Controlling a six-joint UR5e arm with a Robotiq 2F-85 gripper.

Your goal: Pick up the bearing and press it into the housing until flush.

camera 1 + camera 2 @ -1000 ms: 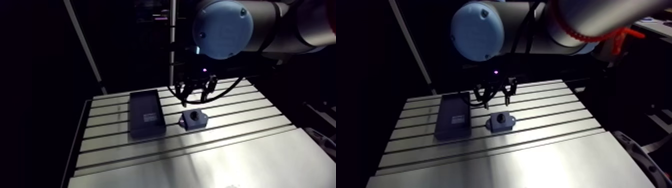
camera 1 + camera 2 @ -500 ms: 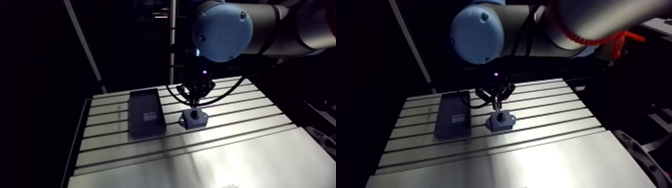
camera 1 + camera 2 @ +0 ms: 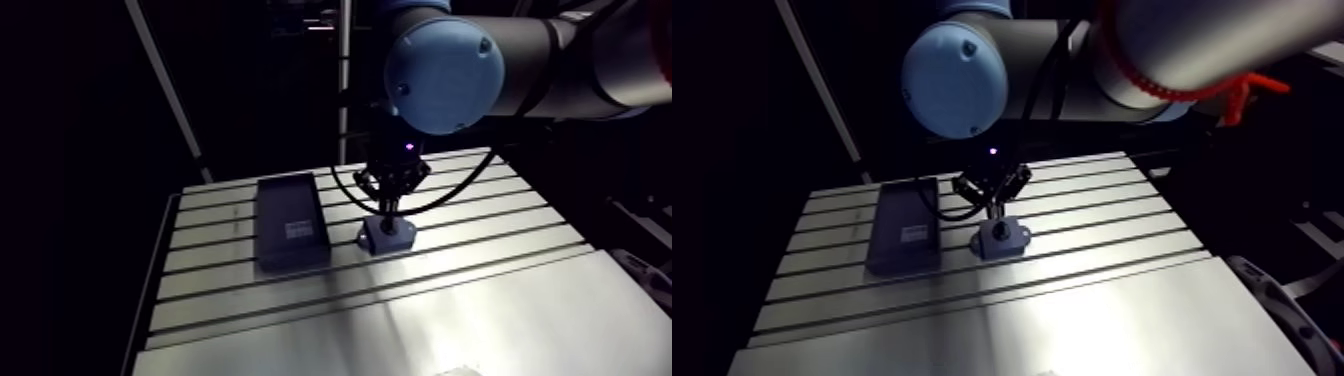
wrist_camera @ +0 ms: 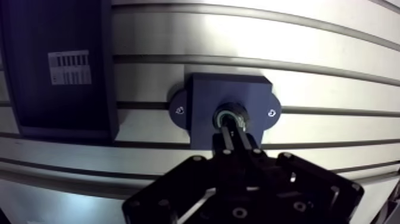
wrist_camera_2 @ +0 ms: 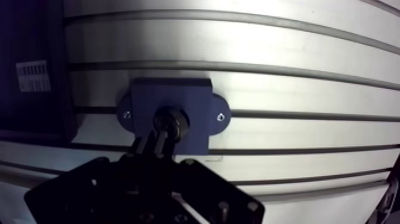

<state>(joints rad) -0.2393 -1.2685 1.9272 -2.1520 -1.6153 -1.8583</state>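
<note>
On the slotted aluminium table (image 4: pixel 309 53), near its middle: dark block housing (image 4: pixel 205 95) with two rounded ears, lying flat across the slots, one screw head (image 4: pixel 272 112) showing in each ear. Seated in the housing's round bore: bearing (image 4: pixel 230 113), visible as a dark ring with a pale rim. Cannot tell from either view whether level with the housing's top face. Coming down onto it from above: gripper (image 4: pixel 233 134), jaws closed, the two fingers pressed together with nothing between them, tips touching the bearing's near edge. Partly hidden under those tips, leaving only the ring's far arc in plain sight in the wrist view. Just beside the housing, parted from it by a strip of bare table: long black tray (image 4: pixel 59 36), lying flat with its length across the slots, white label (image 4: pixel 69 67) on it. Seen in the arm view: wrist upright over the housing, small violet light (image 3: pixel 409 148) glowing on it, bright glare spread over the nearer stretch of table.
</note>
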